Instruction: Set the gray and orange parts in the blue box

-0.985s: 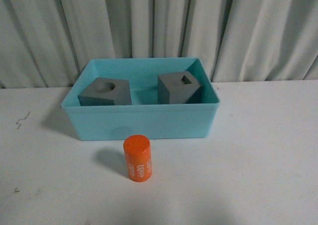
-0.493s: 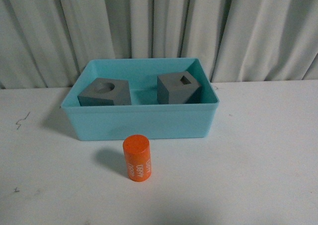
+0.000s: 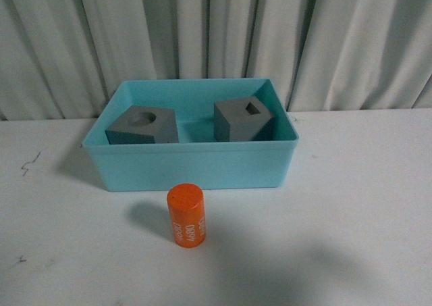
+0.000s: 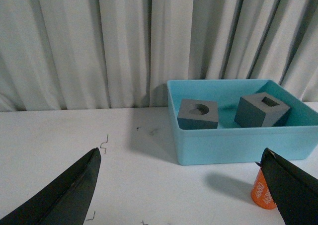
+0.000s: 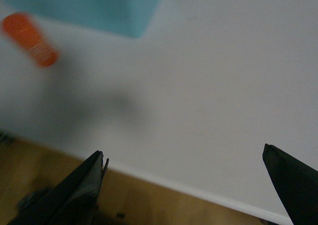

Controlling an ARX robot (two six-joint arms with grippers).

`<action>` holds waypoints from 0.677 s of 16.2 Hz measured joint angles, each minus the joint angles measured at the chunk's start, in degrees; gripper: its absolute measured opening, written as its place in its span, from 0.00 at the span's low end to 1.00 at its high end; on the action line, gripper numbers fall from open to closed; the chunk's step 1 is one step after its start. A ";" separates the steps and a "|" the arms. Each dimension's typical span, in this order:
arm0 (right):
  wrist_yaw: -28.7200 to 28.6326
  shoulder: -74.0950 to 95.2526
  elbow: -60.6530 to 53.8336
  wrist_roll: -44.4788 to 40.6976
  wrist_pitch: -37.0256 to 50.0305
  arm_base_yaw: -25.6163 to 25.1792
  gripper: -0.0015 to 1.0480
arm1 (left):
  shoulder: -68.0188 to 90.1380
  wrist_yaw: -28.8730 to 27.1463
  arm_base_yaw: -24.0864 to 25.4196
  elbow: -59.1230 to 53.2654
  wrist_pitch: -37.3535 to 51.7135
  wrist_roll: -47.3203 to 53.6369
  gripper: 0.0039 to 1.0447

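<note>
Two matte gray cubes (image 3: pixel 143 125) lie inside the turquoise plastic box (image 3: pixel 196 167), orange cylinder (image 3: pixel 186 215) just outside; left tool (image 4: pixel 181 150) and right tool (image 5: pixel 183 149) gape empty.

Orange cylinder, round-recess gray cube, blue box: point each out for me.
orange cylinder (image 3: pixel 186 217), front view, middle of its side.
round-recess gray cube (image 3: pixel 142 134), front view, its front face.
blue box (image 3: pixel 192 165), front view, near outer wall.

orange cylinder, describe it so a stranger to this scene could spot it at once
Find the light blue box at the back of the white table. Just outside its front wall stands the orange cylinder, upright. It alone is orange, round and white-lettered; the gray cubes sit inside the box.
</note>
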 joint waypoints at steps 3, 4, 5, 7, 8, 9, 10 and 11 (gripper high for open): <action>-3.19 7.10 3.32 -11.08 -3.45 8.44 0.94 | 0.00 0.00 0.00 0.00 0.00 0.00 0.94; -3.41 9.64 4.50 -13.62 -2.58 10.40 0.94 | 0.00 0.00 0.00 0.00 0.00 0.00 0.94; -2.80 19.96 8.57 -15.61 4.42 14.88 0.94 | 0.00 0.00 0.00 0.00 0.00 0.00 0.94; -3.69 27.82 12.96 -15.17 6.05 18.93 0.94 | 0.00 0.00 0.00 0.00 0.00 0.00 0.94; -4.28 30.56 14.64 -15.13 5.42 21.09 0.94 | 0.00 0.00 0.00 0.00 0.00 -0.02 0.94; -5.11 33.11 16.17 -14.64 5.66 23.26 0.94 | 0.00 0.00 0.00 0.00 0.00 0.00 0.94; -5.09 37.22 18.64 -13.11 9.40 25.94 0.94 | 0.00 0.00 0.00 0.00 0.00 0.00 0.94; -4.61 42.84 20.74 -9.29 15.10 28.55 0.94 | 0.00 0.00 0.00 0.00 0.00 0.00 0.94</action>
